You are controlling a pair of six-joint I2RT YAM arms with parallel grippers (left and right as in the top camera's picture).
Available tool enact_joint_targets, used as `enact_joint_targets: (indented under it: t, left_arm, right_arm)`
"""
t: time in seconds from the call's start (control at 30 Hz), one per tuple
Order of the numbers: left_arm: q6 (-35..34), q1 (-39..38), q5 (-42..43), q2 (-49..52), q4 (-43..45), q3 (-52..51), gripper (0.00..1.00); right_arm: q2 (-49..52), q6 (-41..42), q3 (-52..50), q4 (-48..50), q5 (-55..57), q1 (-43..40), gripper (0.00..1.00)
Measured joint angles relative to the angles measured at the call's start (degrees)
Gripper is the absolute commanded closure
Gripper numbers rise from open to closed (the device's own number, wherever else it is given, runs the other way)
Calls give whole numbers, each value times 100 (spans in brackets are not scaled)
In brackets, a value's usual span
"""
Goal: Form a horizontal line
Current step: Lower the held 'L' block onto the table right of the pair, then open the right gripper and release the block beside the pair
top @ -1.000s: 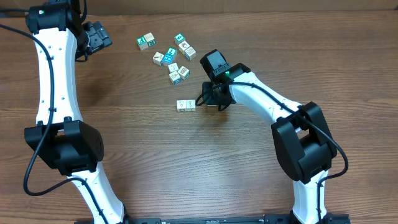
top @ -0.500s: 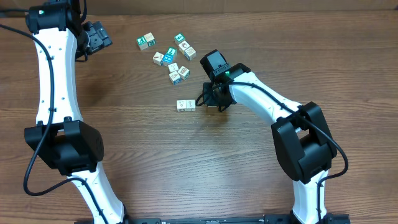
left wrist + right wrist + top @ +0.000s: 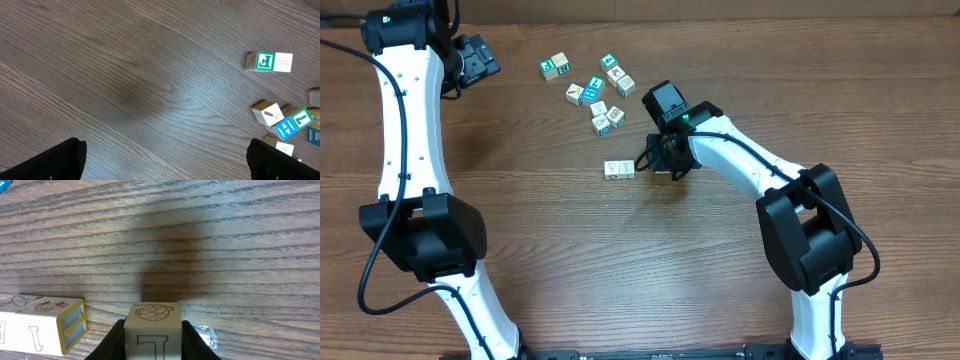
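Nearest, broad bare table (image 3: 620, 270), an arm on either side. Midway out, two-cube row (image 3: 619, 169), faces touching. Just right of it across a narrow gap, right gripper (image 3: 663, 164) closed partway on a pale cube (image 3: 151, 330), seemingly resting on the wood. Farther out, loose cubes (image 3: 595, 90) scattered. Far left, near the table's far edge, left gripper (image 3: 475, 58) spread wide, empty.

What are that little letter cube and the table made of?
The letter cube held by the right gripper looks like pale bare wood: matte faces, brown printed outlines. The table looks like dark wood or wood-look laminate: long streaky grain; I cannot tell which.
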Motion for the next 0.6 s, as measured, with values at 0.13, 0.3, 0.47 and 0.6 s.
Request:
enact_joint_targets:
  t: [0.13,0.3,0.47,0.6]
  left_arm:
    - [0,0,0,0,0,0,0]
    - [0,0,0,0,0,0,1]
    - [0,0,0,0,0,0,1]
    - [0,0,0,0,0,0,1]
  right_arm:
    - [0,4,0,0,0,0,70]
    - [0,0,0,4,-2,0,69]
    - [0,-13,0,7,-9,4,59]
    - [0,-11,-2,24,-9,15,51]
